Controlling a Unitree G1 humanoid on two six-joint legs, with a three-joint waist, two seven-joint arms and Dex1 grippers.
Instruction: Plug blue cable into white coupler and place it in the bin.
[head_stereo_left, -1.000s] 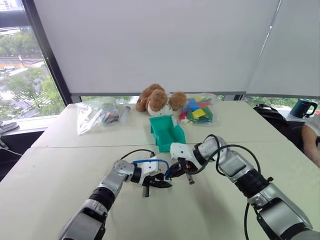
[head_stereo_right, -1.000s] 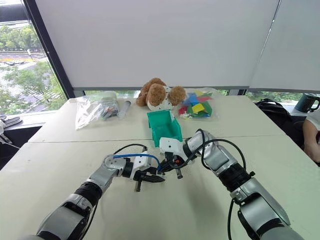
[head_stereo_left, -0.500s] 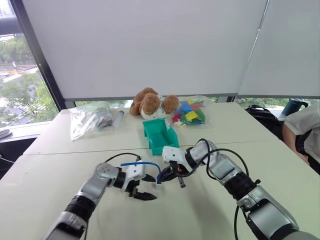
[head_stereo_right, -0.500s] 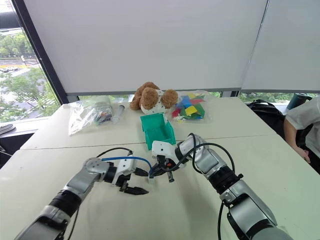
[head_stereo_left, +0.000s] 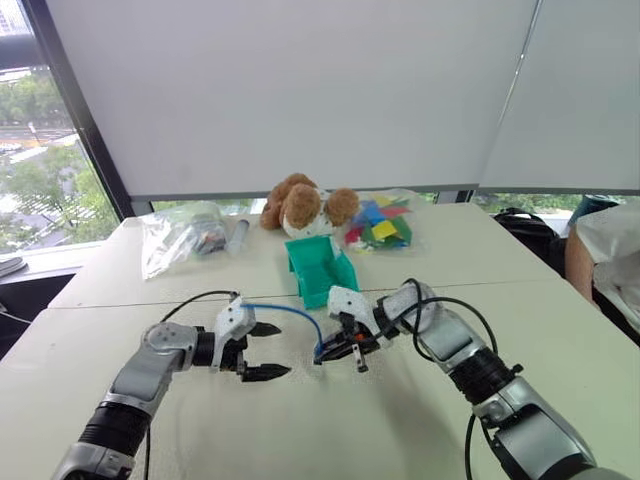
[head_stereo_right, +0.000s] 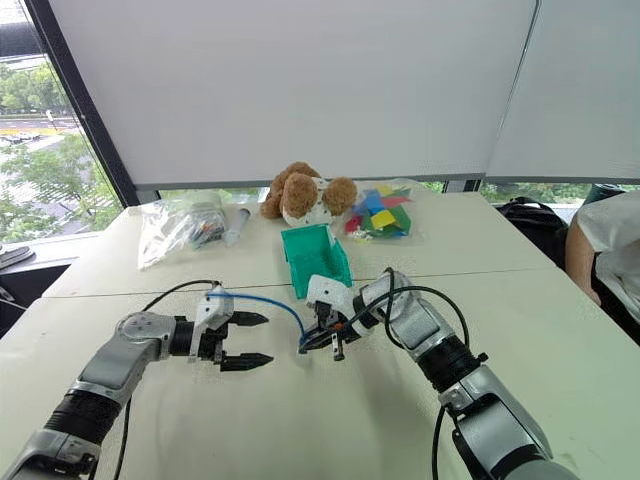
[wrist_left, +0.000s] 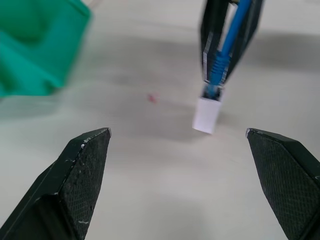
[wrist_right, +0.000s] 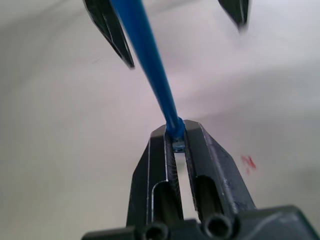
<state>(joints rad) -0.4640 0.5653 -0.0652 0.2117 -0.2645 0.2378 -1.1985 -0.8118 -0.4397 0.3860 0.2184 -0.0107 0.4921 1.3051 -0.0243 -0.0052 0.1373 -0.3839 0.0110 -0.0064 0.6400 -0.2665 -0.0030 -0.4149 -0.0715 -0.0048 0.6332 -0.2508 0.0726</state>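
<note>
Left wrist view: right pincer (wrist_left: 218, 75) clamped on thin blue cable (wrist_left: 231, 35), small white boxy coupler (wrist_left: 206, 114) plugged on below its tips. Left pincer (head_stereo_left: 262, 350) wide open, empty. Teal-green plastic bin (head_stereo_left: 322, 268) just beyond right pincer.

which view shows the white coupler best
The left wrist view: the white coupler hangs plugged onto the blue cable end, above the table. The eye views give only a tiny speck at the right gripper.

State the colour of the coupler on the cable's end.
White: the coupler on the blue cable shows best in the left wrist view.
</note>
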